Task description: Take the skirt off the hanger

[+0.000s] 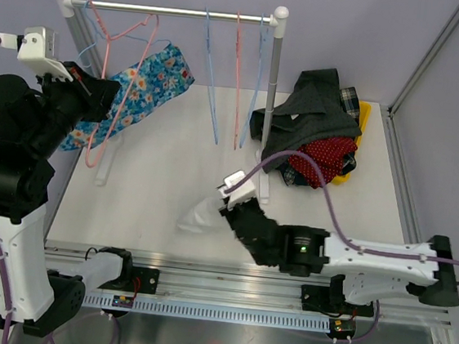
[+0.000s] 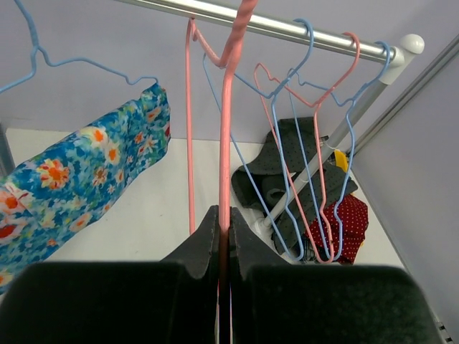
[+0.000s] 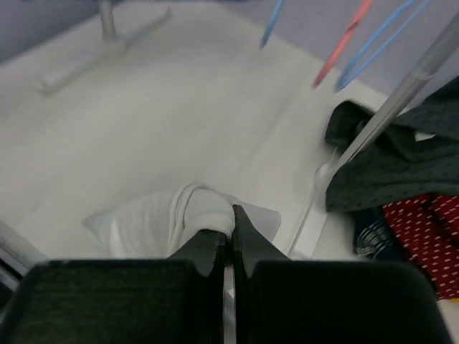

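The main risk is that the left hand (image 2: 224,215) has no fabric in it. Its fingers are pinched tight on the thin wire of the pink hanger (image 2: 226,143), and the floral skirt (image 2: 79,172) lies beside that grip, not in it. A pull from here would likely drag the hanger along the rail (image 2: 287,27) or unhook it, carrying the skirt with it. The wire could also slip through the fingers.

A second risk is that two hangers crowd that end of the rail. A pale blue hanger (image 2: 93,68) runs along the skirt's upper edge, and the pink one crosses in front. I cannot tell for certain which one carries the garment, so tugging the wrong one may only tangle them or rock the light rack.

The right hand (image 3: 228,229) cannot help as it is. It is closed on a fold of white cloth (image 3: 158,218) high over the tabletop (image 1: 154,189), well away from the skirt, and would have to let go first.

The skirt hangs at the left end of the rack, close to the left hand. From above, its long axis runs diagonally, with the high end near the rail and the low end trailing toward the left arm's side.
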